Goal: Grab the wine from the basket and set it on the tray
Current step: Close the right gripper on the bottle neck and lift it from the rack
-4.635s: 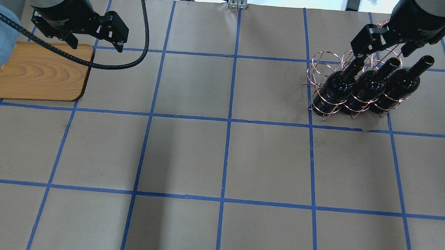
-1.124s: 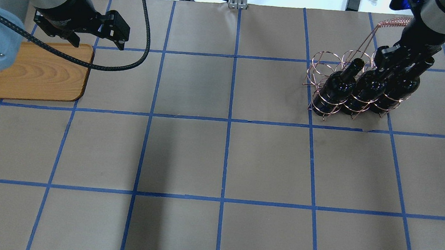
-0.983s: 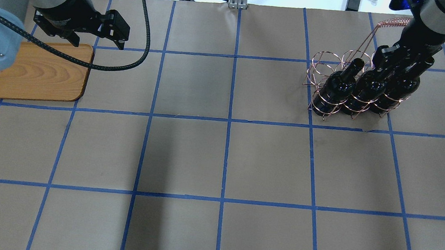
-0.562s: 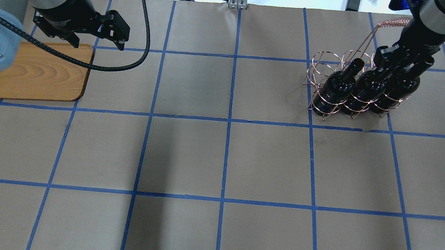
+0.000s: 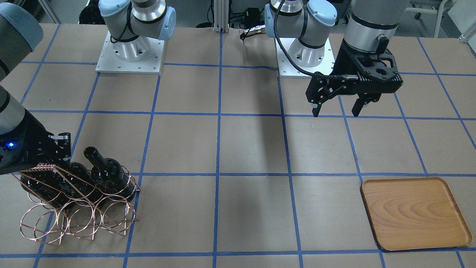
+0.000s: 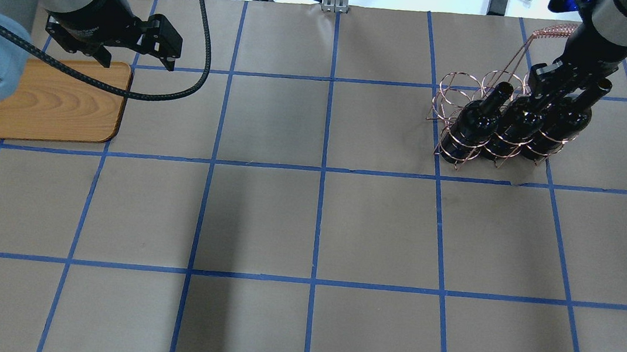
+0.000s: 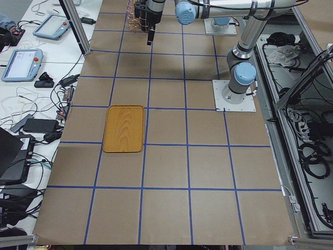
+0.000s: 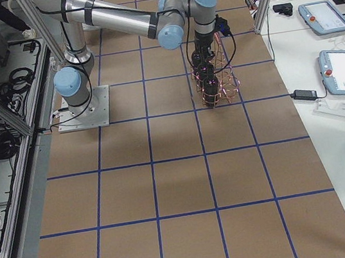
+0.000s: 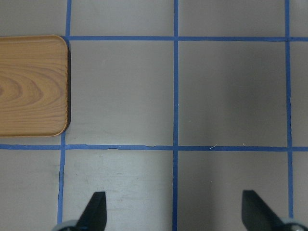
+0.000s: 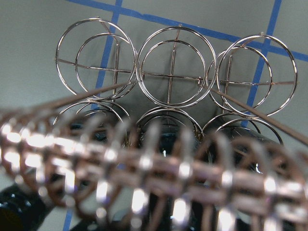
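Risk: right fingers [image 6: 537, 89] sit low at the middle bottle [image 6: 509, 127] in the basket [image 6: 458, 142], closed or not I can't tell, handle [image 6: 554, 31] crowding them, so a lift may drag the basket; left fingers [image 5: 357, 106] open, tray [image 5: 414, 212] well apart from the basket.

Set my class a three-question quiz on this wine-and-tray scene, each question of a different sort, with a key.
1. True or false: the tray already holds a bottle.
2. How many wine bottles stand in the basket?
3. The left gripper is: A) open, holding nothing; B) shut on a bottle; C) resting flat on the wood.

Key: 1 false; 2 three; 3 A.
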Robot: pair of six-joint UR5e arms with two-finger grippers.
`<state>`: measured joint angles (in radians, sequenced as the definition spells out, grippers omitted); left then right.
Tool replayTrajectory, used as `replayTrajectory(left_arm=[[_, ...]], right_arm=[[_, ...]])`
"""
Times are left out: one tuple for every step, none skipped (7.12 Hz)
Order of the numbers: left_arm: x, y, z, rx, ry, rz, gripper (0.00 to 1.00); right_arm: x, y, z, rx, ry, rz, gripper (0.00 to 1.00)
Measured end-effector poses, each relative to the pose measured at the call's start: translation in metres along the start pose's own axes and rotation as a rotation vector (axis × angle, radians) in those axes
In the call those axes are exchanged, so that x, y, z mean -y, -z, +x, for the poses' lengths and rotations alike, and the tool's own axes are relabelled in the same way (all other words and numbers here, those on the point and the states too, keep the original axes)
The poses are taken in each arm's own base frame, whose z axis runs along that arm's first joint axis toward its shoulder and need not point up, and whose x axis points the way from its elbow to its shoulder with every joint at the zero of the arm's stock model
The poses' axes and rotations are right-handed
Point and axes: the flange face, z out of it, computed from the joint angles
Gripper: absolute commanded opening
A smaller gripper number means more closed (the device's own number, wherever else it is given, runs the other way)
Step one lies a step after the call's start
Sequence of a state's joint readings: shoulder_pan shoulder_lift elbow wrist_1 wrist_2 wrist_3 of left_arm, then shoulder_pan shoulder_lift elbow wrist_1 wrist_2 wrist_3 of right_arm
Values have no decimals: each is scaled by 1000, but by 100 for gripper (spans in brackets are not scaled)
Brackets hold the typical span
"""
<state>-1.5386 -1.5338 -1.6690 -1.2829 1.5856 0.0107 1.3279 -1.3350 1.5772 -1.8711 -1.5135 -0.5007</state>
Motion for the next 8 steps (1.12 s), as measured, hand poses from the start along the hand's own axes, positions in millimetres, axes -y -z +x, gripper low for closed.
replayTrajectory(left_arm=[[0,0,0,0,0,0,100],[0,0,0,0,0,-1,100],[0,0,0,1,0,0,100],[-1,1,0,2,0,1,100],[-1,2,0,2,0,3,100],[-1,2,0,4,0,3,100],[-1,3,-2,7,0,5,100],[-1,5,-3,10,1,8,100]], right_arm=[[0,2,0,-3,0,2,0],[1,7,-1,-11,2,3,0],[4,20,-3,-21,8,-6,0],[6,38,-7,-24,14,-29,0],[4,60,-14,-20,16,-55,0],[-5,81,-24,-12,12,-74,0],[-18,103,-34,-8,9,-87,0],[-33,124,-42,-8,7,-102,0]])
